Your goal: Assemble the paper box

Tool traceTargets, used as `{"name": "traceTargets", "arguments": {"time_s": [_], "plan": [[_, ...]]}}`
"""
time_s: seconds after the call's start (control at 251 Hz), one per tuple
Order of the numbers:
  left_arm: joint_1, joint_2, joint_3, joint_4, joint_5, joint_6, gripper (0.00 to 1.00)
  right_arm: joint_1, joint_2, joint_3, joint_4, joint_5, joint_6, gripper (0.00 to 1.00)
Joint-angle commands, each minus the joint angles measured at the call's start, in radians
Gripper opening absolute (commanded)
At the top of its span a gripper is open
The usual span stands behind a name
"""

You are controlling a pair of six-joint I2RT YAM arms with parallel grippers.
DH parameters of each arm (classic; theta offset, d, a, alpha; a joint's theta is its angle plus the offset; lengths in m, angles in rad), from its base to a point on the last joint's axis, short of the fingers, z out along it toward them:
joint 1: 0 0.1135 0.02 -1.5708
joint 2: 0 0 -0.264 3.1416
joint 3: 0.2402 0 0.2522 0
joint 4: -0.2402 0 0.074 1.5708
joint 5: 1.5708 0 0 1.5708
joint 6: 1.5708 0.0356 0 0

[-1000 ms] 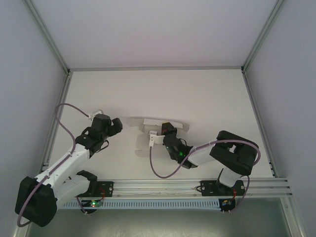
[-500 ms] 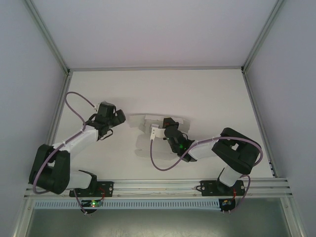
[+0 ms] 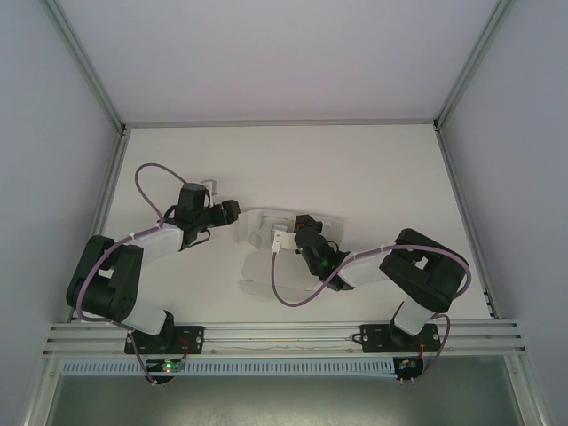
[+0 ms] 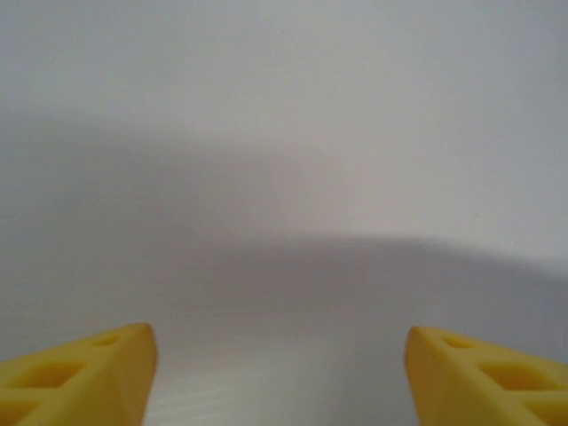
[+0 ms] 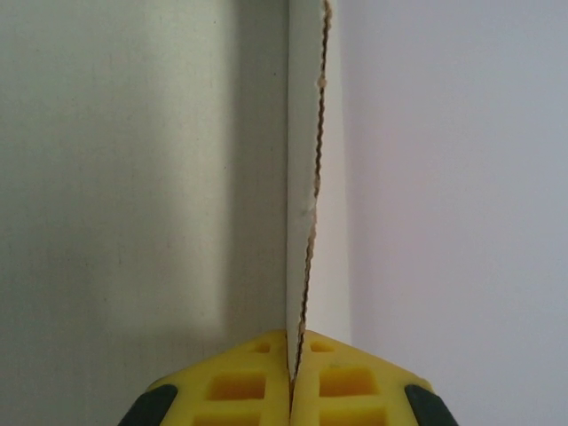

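The paper box (image 3: pixel 257 224) is a white card piece held up off the table near its middle, with its shadow below it. My right gripper (image 3: pixel 300 229) is shut on one of its panels. In the right wrist view the card's torn-looking edge (image 5: pixel 300 177) runs straight up from between the closed yellow fingertips (image 5: pixel 257 373), my right gripper (image 5: pixel 291 364) pinching it. My left gripper (image 3: pixel 229 211) sits just left of the box, pointing at it. In the left wrist view my left gripper (image 4: pixel 280 373) stands open, its yellow fingertips (image 4: pixel 80 373) wide apart before a blurred white surface.
The white table (image 3: pixel 373 177) is walled by pale panels and aluminium posts. A rail (image 3: pixel 284 333) with both arm bases runs along the near edge. Purple cables (image 3: pixel 151 177) loop off each arm.
My left arm has stretched forward and right, bringing its gripper up beside the box. The right gripper has kept hold, and the card's left end is still about where it was.
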State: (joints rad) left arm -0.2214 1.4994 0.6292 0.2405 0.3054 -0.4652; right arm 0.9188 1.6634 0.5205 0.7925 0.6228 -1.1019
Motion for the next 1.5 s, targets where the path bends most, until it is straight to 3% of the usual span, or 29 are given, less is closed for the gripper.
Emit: {"name": "traceTargets", "arguments": {"time_s": [0.0, 0.1, 0.223, 0.81, 1.181, 1.353, 1.497], "plan": [[-0.009, -0.016, -0.057, 0.185, 0.21, 0.072, 0.68, 0.005, -0.009, -0.021, -0.047, -0.011, 0.024, 0.0], [-0.033, -0.025, -0.081, 0.227, 0.291, 0.106, 0.61, 0.01, -0.022, -0.011, -0.048, 0.008, 0.027, 0.0], [-0.078, -0.033, -0.083, 0.203, 0.295, 0.15, 0.51, 0.019, -0.037, -0.01, -0.049, 0.017, 0.024, 0.0], [-0.235, -0.156, -0.22, 0.232, 0.241, 0.314, 0.46, 0.068, -0.159, -0.039, -0.099, 0.018, 0.011, 0.0], [-0.261, -0.218, -0.3, 0.306, 0.139, 0.322, 0.45, 0.153, -0.166, -0.094, -0.087, 0.087, 0.002, 0.0], [-0.296, -0.194, -0.297, 0.322, 0.129, 0.347, 0.46, 0.192, -0.162, -0.124, -0.05, 0.11, 0.018, 0.0], [-0.318, -0.167, -0.298, 0.344, 0.059, 0.342, 0.46, 0.205, -0.163, -0.132, -0.05, 0.118, 0.03, 0.0]]}}
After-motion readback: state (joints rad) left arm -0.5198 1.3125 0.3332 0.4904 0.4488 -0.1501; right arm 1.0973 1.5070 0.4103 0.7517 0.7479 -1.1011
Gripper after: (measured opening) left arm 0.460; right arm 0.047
